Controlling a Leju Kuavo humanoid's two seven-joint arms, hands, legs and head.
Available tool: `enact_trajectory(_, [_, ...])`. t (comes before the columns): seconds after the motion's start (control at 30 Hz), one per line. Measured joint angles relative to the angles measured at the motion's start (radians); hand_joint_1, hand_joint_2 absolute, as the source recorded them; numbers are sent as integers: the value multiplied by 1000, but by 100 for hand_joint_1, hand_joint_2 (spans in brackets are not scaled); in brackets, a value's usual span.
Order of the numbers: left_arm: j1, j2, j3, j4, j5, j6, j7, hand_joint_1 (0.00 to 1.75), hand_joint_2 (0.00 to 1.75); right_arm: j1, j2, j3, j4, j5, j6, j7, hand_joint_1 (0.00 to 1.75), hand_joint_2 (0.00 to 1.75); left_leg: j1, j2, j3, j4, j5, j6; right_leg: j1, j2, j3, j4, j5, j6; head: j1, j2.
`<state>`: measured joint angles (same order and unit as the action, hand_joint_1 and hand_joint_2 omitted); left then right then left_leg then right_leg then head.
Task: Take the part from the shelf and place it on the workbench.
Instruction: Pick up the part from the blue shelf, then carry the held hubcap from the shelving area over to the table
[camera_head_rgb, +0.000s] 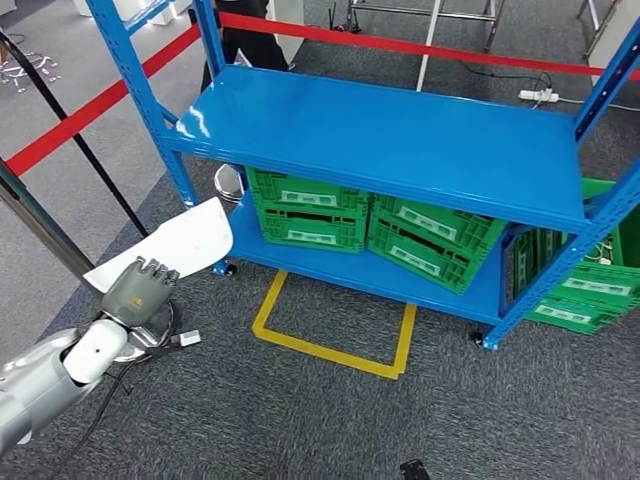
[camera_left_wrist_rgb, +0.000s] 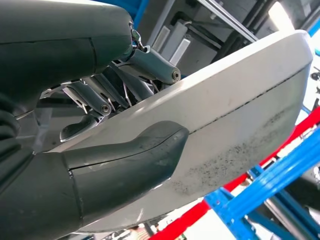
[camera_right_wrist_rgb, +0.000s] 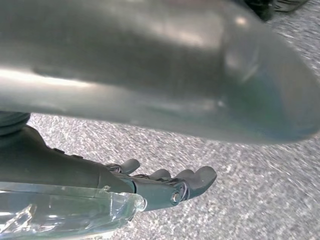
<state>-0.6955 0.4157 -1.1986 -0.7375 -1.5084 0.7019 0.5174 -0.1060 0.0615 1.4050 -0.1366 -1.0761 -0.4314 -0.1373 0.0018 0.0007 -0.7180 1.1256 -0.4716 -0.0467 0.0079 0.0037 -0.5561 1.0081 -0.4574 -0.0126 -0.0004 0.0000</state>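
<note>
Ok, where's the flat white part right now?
In the head view the flat white plastic part is at lower left, held by the left robot hand above the grey carpet, just left of the blue metal shelf.

The glossy blue metal shelf (camera_head_rgb: 377, 135) stood on rough grey carpet (camera_head_rgb: 302, 420); the white part (camera_head_rgb: 177, 243) looked smooth, scuffed plastic.

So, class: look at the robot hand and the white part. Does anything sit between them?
Nothing does. The left robot hand already holds the white part, its thumb pressed flat against one face and fingers on the other. No workbench is visible to judge the path onward.
</note>
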Motion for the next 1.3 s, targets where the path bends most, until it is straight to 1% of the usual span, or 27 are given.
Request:
enact_trajectory(0.03, [6, 4, 4, -5, 0, 0, -6, 175, 175, 0, 0, 2, 0, 1, 0, 1, 0, 0, 0, 0, -16, 70, -36, -3, 0, 0, -17, 0, 12, -1, 0, 0])
enact_trajectory(0.07, [14, 8, 11, -9, 0, 0, -18, 175, 175, 1, 1, 4, 0, 1, 2, 2, 0, 0, 1, 0, -25, 125, -46, -6, 0, 0, -32, 0, 22, -1, 0, 0])
enact_trajectory(0.1, [25, 11, 21, -14, 0, 0, -35, 175, 175, 1, 1, 5, 0, 1, 5, 5, 0, 0, 1, 0, -21, 155, -33, -6, 0, -1, -46, 0, 33, -1, 0, 0])
enact_trajectory(0.13, [36, 13, 32, -18, 0, 0, -51, 175, 175, 2, 1, 6, 0, 1, 9, 7, 0, 0, 1, 0, -3, 152, -8, -6, 0, -1, -59, 1, 44, 0, 0, 0])
enact_trajectory(0.17, [45, 15, 45, -22, 0, 0, -63, 175, 175, 2, 1, 7, 0, 1, 12, 10, 0, 0, 2, 0, 34, 113, 16, -5, 0, -1, -71, 1, 54, 2, 0, 0])
enact_trajectory(0.2, [51, 16, 59, -27, 0, 0, -70, 175, 175, 1, 1, 9, 0, 1, 13, 12, 0, 0, 2, 0, 90, 46, 24, -3, 1, -1, -80, 2, 62, 6, 0, 0])
enact_trajectory(0.23, [54, 17, 72, -32, 0, 0, -73, 175, 175, 1, 1, 10, 0, 2, 14, 14, 0, 0, 2, 0, 146, -32, 17, 2, 3, -1, -88, 4, 70, 10, 0, 0])
enact_trajectory(0.27, [55, 18, 84, -36, 0, 0, -74, 175, 175, 1, 1, 12, 0, 3, 14, 15, 0, 0, 1, -1, 189, -96, 4, 8, 5, -1, -93, 5, 77, 15, 1, 0])
enact_trajectory(0.3, [57, 19, 94, -39, 0, 1, -76, 175, 175, 1, 1, 13, 0, 3, 14, 15, 0, 0, -1, -1, 215, -138, -8, 15, 6, -2, -96, 6, 84, 20, 1, 0])
enact_trajectory(0.33, [59, 19, 101, -42, 0, 1, -77, 175, 175, 1, 1, 13, 0, 3, 13, 15, 0, 0, -2, -2, 219, -156, -14, 21, 6, -2, -99, 5, 86, 20, 2, 0])
enact_trajectory(0.37, [63, 21, 105, -43, 0, 1, -79, 175, 175, 1, 1, 13, 0, 3, 13, 15, 0, 0, -3, -1, 215, -157, -11, 24, 6, -3, -101, 3, 87, 13, 2, 0])
enact_trajectory(0.43, [69, 23, 111, -45, 0, 0, -82, 175, 175, 3, 1, 14, 0, 3, 13, 15, 0, 0, -5, -2, 209, -160, -3, 28, 7, -3, -105, -3, 93, -12, 2, 0])
enact_trajectory(0.47, [70, 24, 114, -45, 0, 0, -83, 175, 175, 4, 1, 14, 0, 3, 14, 15, 0, 0, -7, -2, 205, -159, 2, 32, 7, -3, -106, -7, 101, -19, 2, 0])
enact_trajectory(0.5, [72, 24, 115, -46, 0, 0, -83, 175, 175, 4, 1, 15, 0, 3, 14, 15, 0, 0, -8, -2, 201, -159, 6, 36, 6, -3, -107, -12, 112, -17, 2, 0])
enact_trajectory(0.6, [76, 25, 119, -49, 0, 0, -83, 175, 175, 3, 1, 16, 0, 3, 14, 15, 0, 0, -9, -2, 191, -159, 15, 42, 4, -3, -109, -26, 133, 11, 2, 0])
enact_trajectory(0.63, [77, 25, 120, -49, 0, 0, -83, 175, 175, 3, 1, 16, 0, 3, 13, 15, 0, 0, -9, -2, 189, -158, 17, 43, 3, -3, -110, -28, 137, 17, 2, 0])
enact_trajectory(0.7, [79, 25, 121, -49, 0, 0, -83, 175, 175, 4, 1, 17, 0, 3, 13, 16, 0, 0, -10, -2, 185, -158, 19, 44, 2, -2, -113, -31, 141, 23, 2, 0])
enact_trajectory(0.87, [80, 26, 125, -49, 0, 0, -83, 175, 175, 3, 1, 20, 0, 3, 13, 16, 0, 0, -12, -2, 176, -157, 22, 45, 0, -3, -121, -31, 145, 29, 2, 0])
enact_trajectory(1.1, [88, 29, 136, -54, 0, 0, -83, 175, 175, 3, 1, 21, 0, 6, 11, 17, 0, 0, -11, -2, 170, -157, 25, 42, 0, -2, -129, -29, 146, 30, 2, 0])
enact_trajectory(1.23, [113, 47, 155, -74, 0, 0, -79, 175, 175, 3, 1, 26, 0, 21, 8, 19, 0, 0, -10, -1, 169, -157, 26, 39, 1, 0, -131, -28, 146, 30, 2, 0])
enact_trajectory(1.27, [122, 55, 162, -83, 0, 1, -77, 175, 175, 4, 2, 31, 0, 27, 7, 20, 0, 0, -11, 0, 168, -156, 26, 40, -1, 1, -131, -29, 148, 32, 2, 0])
enact_trajectory(1.3, [131, 64, 168, -91, 0, 1, -76, 175, 175, 4, 3, 35, 0, 33, 6, 23, 0, 0, -12, 0, 167, -156, 28, 44, -2, 0, -129, -32, 151, 35, 1, 0])
